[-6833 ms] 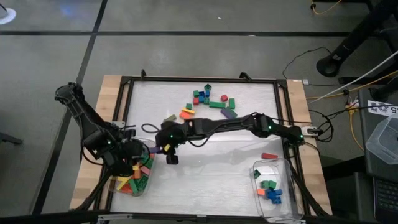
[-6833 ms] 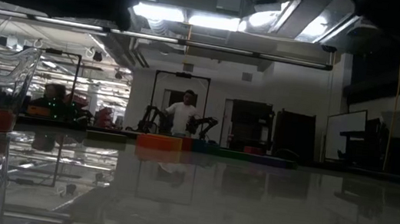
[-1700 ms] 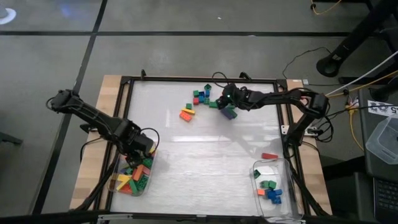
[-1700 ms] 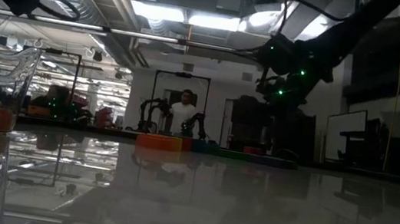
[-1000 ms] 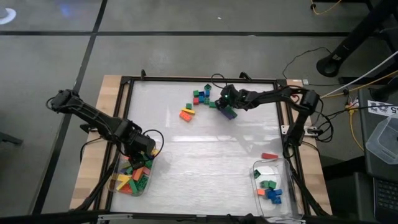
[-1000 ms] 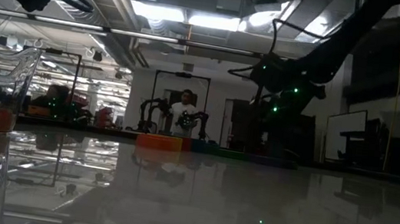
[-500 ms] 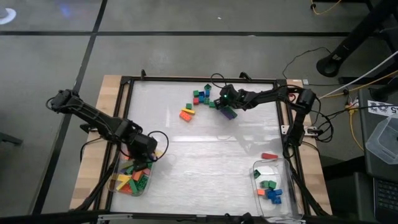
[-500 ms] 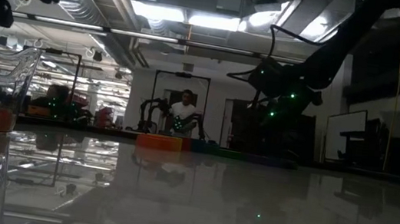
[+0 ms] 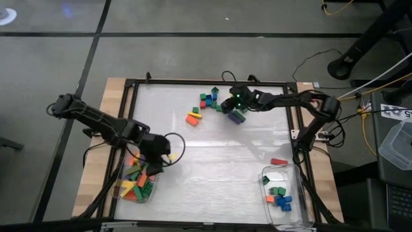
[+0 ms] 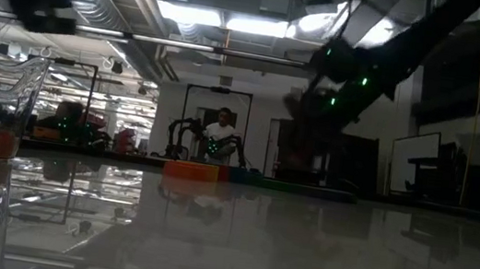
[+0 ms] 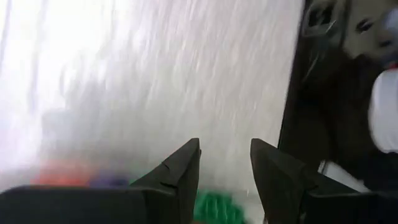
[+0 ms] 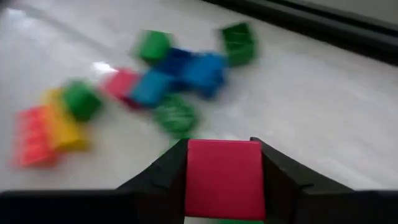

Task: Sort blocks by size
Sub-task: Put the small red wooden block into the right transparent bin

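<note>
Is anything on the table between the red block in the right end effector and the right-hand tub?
Yes, a few blocks. The red block sits clamped in the right end effector; a purple and a green block lie just beside it, then bare table toward the right-hand tub, with one loose red brick beside its rim.

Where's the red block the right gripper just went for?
Right wrist view shows the red block clamped between the right gripper fingers; from above, that gripper sits by the far block cluster.
</note>
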`<state>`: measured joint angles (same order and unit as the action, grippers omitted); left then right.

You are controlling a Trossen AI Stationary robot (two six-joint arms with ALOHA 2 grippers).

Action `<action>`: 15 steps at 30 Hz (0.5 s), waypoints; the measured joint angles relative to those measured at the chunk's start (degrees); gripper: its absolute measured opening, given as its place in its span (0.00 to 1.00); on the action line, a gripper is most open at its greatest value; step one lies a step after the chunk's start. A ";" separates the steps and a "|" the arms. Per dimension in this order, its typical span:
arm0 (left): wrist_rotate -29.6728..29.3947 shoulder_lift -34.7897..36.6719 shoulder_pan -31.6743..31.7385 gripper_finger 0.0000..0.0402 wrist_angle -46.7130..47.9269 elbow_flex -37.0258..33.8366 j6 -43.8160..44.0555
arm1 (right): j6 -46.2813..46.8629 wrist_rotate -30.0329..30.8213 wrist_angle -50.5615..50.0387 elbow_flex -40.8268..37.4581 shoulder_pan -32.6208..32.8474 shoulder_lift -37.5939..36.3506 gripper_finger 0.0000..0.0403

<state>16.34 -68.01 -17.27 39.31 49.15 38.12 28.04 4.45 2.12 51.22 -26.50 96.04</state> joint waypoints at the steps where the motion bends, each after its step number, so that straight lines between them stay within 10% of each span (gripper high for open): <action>1: -0.05 0.00 1.04 0.32 -1.92 0.00 -1.72 | 0.00 -1.92 -0.28 0.00 0.28 -1.29 0.36; 15: -25.83 -2.21 13.92 0.32 -22.80 0.04 -36.71 | 9.71 -32.08 -11.35 0.02 11.67 -18.41 0.34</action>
<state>-9.49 -70.22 -3.35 16.51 49.19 1.41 37.75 -27.63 -9.23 51.24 -14.83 77.63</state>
